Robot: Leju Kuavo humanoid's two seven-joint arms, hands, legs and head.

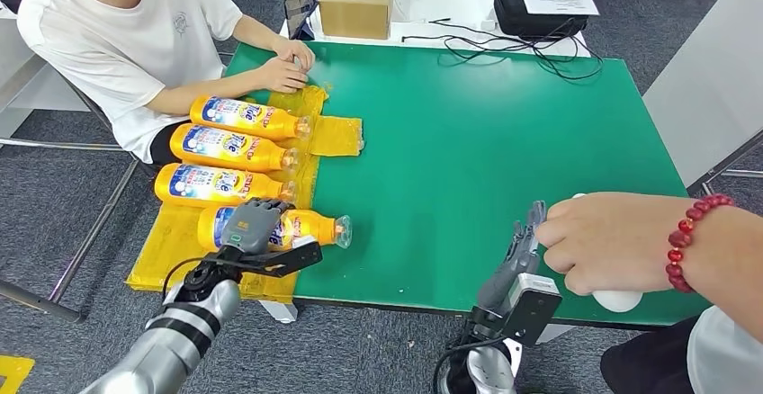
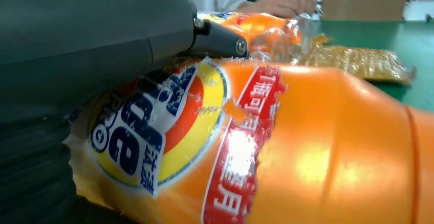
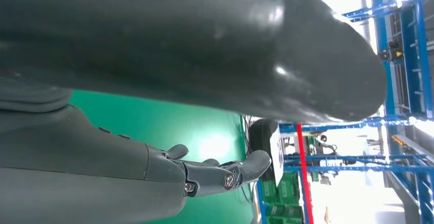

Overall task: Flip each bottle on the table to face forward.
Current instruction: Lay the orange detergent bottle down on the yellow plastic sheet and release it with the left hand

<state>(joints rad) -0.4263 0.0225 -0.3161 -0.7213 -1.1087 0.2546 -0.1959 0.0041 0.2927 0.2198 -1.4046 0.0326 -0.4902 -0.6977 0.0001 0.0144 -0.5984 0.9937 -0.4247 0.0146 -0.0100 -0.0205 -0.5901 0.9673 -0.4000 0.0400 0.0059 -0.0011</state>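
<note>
1. The green tabletop (image 1: 504, 133) stood on grey carpet, with a second, white table beyond its far edge carrying a cardboard box (image 1: 355, 3), a black case (image 1: 531, 12) and loose black cables (image 1: 513, 48).
2. A yellow mat (image 1: 180, 241) lay along the tabletop's left edge, running from the far-left area down to the near-left corner.
3. Four orange bottles lay on their sides on that mat in a row, caps pointing toward the tabletop's middle: the farthest bottle (image 1: 247, 117), the second bottle (image 1: 234, 147), the third bottle (image 1: 220, 185) and the nearest bottle (image 1: 306, 228).
4. My left hand (image 1: 252, 225) rested over the nearest bottle close to the near edge, fingers curled down around its body over the label; my left wrist view showed the label right against my palm.
5. My right hand (image 1: 522, 255) hovered at the near edge toward the right, fingers (image 3: 225, 175) stretched out nearly straight, holding nothing.
6. A person's hand (image 1: 612, 241) wearing a red bead bracelet (image 1: 693, 228) sat just beside my right hand, gripping a white object (image 1: 619, 300) at the near-right edge.
7. Another person in a white shirt (image 1: 126, 43) sat at the far-left corner, both hands on the tabletop by the mat's far end.
</note>
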